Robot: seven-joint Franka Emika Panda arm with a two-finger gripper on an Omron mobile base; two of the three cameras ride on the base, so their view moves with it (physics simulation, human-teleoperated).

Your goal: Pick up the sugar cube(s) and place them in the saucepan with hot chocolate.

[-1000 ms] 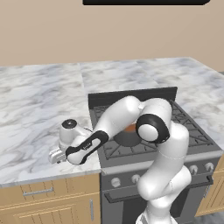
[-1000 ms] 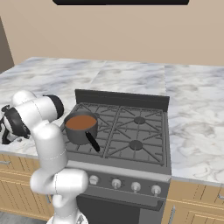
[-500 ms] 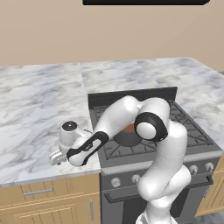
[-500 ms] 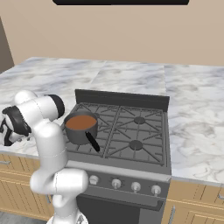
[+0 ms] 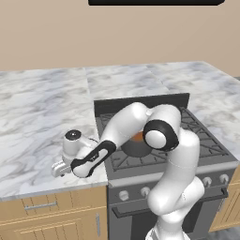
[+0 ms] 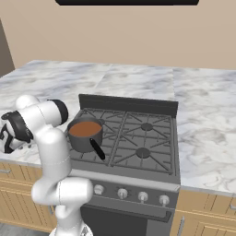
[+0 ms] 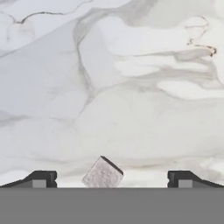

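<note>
Hand eased slightly lower over marble counter (image 5: 33, 140) since earlier frame. My gripper (image 7: 112, 178) spread wide, sugar cube (image 7: 103, 173) between fingertips, ungripped. Saucepan (image 6: 85, 135) on stove (image 6: 138, 143).

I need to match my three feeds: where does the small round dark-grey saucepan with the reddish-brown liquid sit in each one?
Left base view: the small round dark-grey saucepan sits at centre on the black gas stove, mostly hidden behind the white arm.
Right base view: left of centre, on the stove's front-left burner, its black handle pointing toward the camera.
Hand view: not in it.
Shared landmark: the stove's raised black back panel.
</note>
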